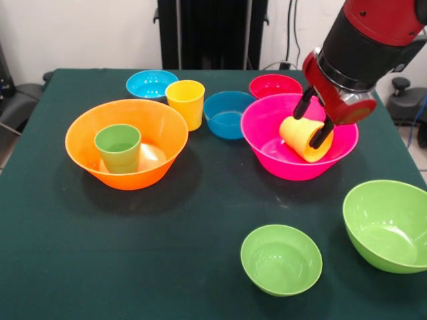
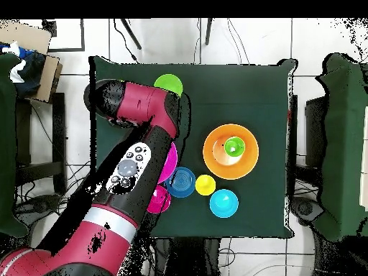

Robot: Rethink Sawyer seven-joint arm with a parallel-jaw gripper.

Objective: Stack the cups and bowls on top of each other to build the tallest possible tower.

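Observation:
My gripper (image 1: 313,120) is down inside the large hot pink bowl (image 1: 267,130), open around the orange-yellow cup (image 1: 303,139), which is tilted on its side. The green cup (image 1: 118,148) stands upright inside the large orange bowl (image 1: 160,127). The yellow cup (image 1: 185,103) stands upright on the table between the light blue bowl (image 1: 151,83) and the darker blue bowl (image 1: 229,115). The red-pink bowl (image 1: 275,85) sits behind the pink bowl. The small lime green bowl (image 1: 281,259) and the large lime green bowl (image 1: 390,225) are at the front right.
The table has a dark green cloth (image 1: 200,220). In the overhead view my arm (image 2: 133,169) covers the gripper and most of the pink bowl (image 2: 174,159); the orange bowl (image 2: 215,154) with the green cup (image 2: 233,148) and the yellow cup (image 2: 205,185) show.

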